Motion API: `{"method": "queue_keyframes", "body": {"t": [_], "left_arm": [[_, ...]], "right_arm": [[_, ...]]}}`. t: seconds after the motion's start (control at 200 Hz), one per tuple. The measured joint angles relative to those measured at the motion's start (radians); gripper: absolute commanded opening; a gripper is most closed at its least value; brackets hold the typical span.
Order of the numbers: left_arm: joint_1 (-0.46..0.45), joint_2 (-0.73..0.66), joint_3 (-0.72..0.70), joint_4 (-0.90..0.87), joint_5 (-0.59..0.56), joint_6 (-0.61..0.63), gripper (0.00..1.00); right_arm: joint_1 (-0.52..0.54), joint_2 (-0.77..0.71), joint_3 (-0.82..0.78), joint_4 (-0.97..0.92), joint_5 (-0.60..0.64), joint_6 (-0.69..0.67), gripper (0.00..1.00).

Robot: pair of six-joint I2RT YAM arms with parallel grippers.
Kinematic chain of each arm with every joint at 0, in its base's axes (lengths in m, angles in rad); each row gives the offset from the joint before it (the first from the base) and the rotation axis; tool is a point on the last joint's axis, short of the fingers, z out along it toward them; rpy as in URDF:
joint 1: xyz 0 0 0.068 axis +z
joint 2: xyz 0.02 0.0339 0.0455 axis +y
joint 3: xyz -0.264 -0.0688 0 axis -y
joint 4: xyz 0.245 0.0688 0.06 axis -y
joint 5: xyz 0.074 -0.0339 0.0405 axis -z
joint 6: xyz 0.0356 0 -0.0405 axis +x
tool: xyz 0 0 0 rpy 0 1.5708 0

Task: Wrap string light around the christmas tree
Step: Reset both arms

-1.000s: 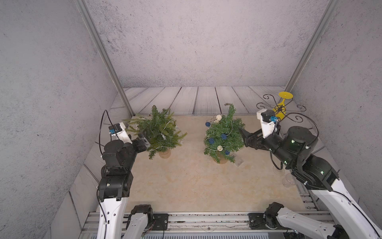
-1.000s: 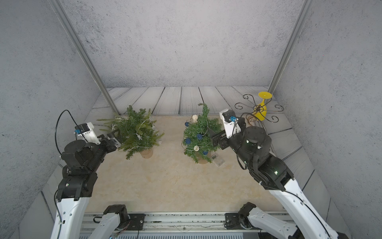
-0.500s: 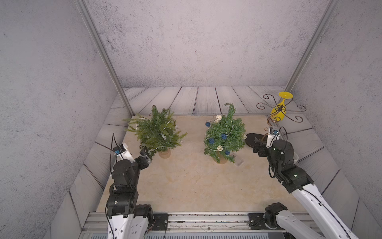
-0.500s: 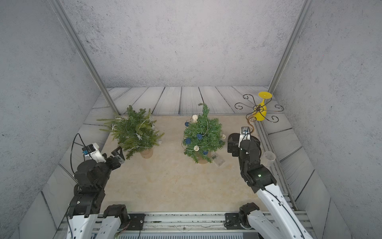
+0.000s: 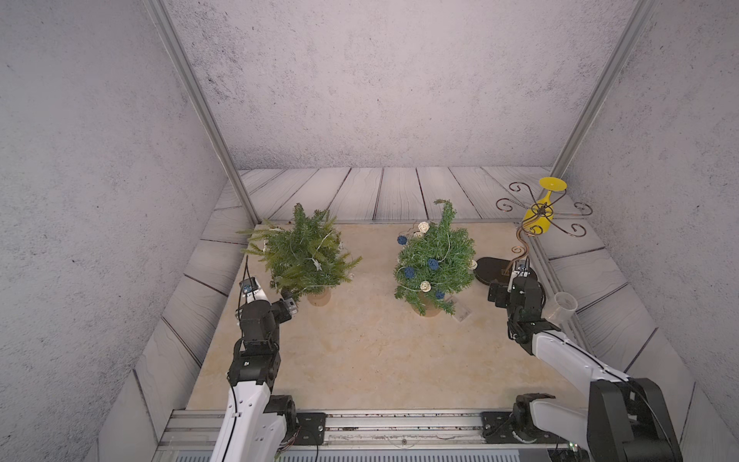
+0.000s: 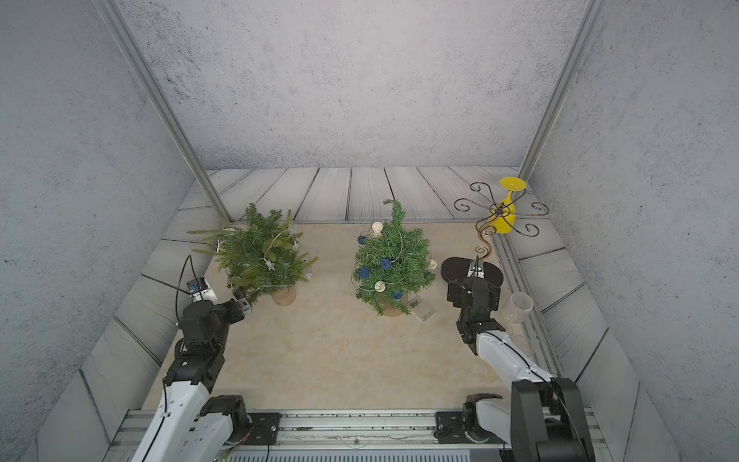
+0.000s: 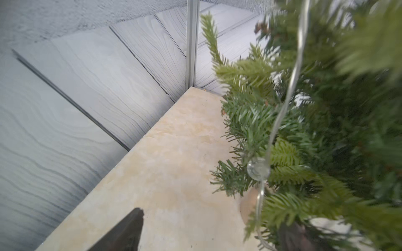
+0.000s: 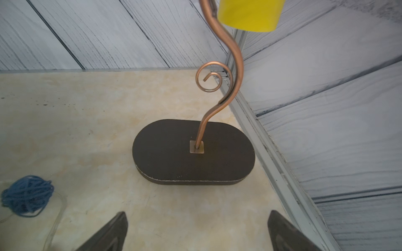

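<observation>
Holding left claw (image 5: 290, 307) spread wide and empty, low beside left tree (image 5: 304, 256), one finger (image 7: 128, 232) over bare counter (image 7: 174, 173), its partner tucked under the lowest branches. Holding right claw (image 8: 198, 214) released as well, gripping nothing, pointing at the dark base (image 8: 193, 152) of the wire stand (image 8: 237, 54). Looking down on the counter carrying both potted trees, upright and well apart. Finding string light (image 7: 293, 76) winding round left tree; spotting another strand, carrying blue balls (image 5: 432, 264), looping round right tree (image 5: 460, 256). Noting yellow glass (image 5: 538, 216) hanging upside down on the stand, clear cup (image 5: 562, 306) beside the right arm.
</observation>
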Motion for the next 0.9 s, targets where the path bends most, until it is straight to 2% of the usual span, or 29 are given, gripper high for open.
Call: {"method": "queue_keyframes", "body": {"t": [0.095, 0.4, 0.58, 0.901], "left_arm": [[0.000, 0.078, -0.018, 0.107, 0.031, 0.037, 0.97], [0.000, 0.379, -0.018, 0.381, -0.003, 0.058, 0.97], [0.000, 0.536, -0.021, 0.544, 0.022, 0.090, 0.97], [0.000, 0.621, -0.021, 0.658, 0.032, 0.112, 0.96]], "right_arm": [[-0.001, 0.085, -0.019, 0.154, -0.002, -0.002, 0.99], [-0.004, 0.323, -0.092, 0.480, -0.013, -0.004, 0.99], [-0.004, 0.340, -0.106, 0.525, -0.018, -0.005, 0.99], [-0.004, 0.340, -0.088, 0.544, -0.017, -0.003, 0.99]]}}
